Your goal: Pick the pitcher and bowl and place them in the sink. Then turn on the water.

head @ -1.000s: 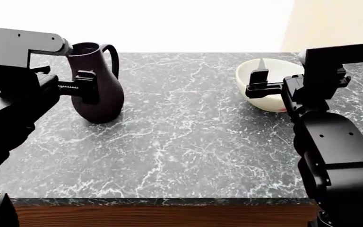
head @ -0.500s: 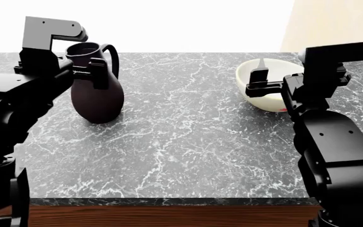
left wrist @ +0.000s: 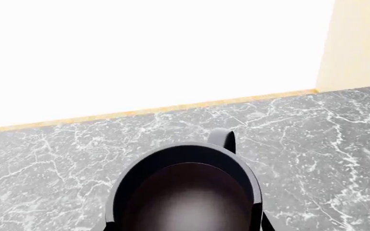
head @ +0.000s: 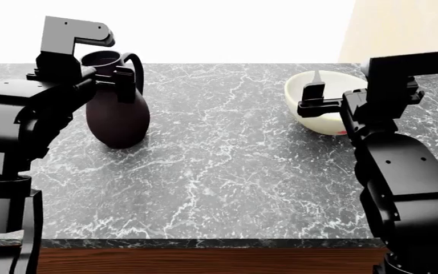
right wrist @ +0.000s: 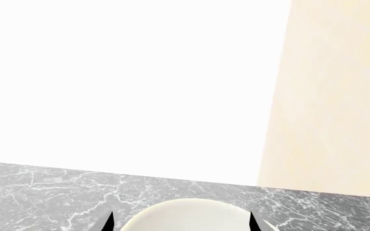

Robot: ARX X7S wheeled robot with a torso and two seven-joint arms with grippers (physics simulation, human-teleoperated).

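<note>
Here, left gripper astride the pitcher neck (grip unclear); right gripper spread around the bowl.

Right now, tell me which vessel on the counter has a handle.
The pitcher at the left gripper: dark, with a loop handle. The cream bowl has none.

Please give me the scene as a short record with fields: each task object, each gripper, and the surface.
pitcher: upright on counter, far left
bowl: upright on counter, far right
left gripper: at the pitcher's neck, closure unclear
right gripper: open, fingers either side of bowl
counter: dark marble
sink: not in view
</note>
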